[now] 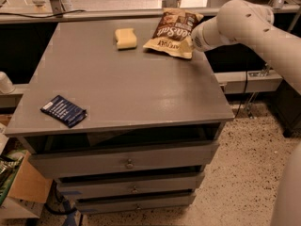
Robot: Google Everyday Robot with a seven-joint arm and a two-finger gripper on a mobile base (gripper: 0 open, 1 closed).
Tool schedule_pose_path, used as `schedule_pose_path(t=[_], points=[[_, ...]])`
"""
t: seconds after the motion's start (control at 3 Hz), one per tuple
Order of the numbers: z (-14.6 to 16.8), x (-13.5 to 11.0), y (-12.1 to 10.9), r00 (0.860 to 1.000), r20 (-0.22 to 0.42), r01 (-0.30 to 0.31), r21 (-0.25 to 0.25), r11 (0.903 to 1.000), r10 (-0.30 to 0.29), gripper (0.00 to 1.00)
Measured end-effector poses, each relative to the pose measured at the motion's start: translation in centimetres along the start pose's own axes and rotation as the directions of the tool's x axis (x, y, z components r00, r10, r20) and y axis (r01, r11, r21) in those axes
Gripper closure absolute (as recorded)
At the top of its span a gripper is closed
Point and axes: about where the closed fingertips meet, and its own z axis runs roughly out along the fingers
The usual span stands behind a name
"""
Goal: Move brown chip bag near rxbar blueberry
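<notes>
The brown chip bag (171, 32) lies flat near the far right corner of the grey cabinet top (136, 88), its tan lower end turned towards the near edge. My claw (192, 37) is pressed up against that end of the bag, at the right rim of the top. My own wrist hides it, so I cannot tell whether it is open, closed or gripping the bag. My pale arm (249, 22) reaches in from the right.

Just left of the bag, apart from it, sits a pale yellow sponge-like block (126, 38), near the far edge. The rxbar blueberry (63, 110) lies flat near the front left corner, well apart from the bag. The block lies on the far side of the line between the two. Drawers (127, 161) stack below the top, and a cardboard box (23, 187) stands on the floor at the left.
</notes>
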Motion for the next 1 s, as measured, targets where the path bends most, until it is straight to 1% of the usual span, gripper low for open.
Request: schedule_pose_path(t=[0.33, 0.67, 1.0], points=[[-1.9, -0.9, 0.4, 0.999, 0.032, 0.036, 0.007, 0.9993, -0.036, 0.87], [-3.0, -0.5, 1.3, 0.998, 0.036, 0.059, -0.004, 0.9982, -0.059, 1.0], [-3.1, -0.2, 1.7, 0.997, 0.032, 0.069, -0.017, 0.9974, -0.069, 0.86]])
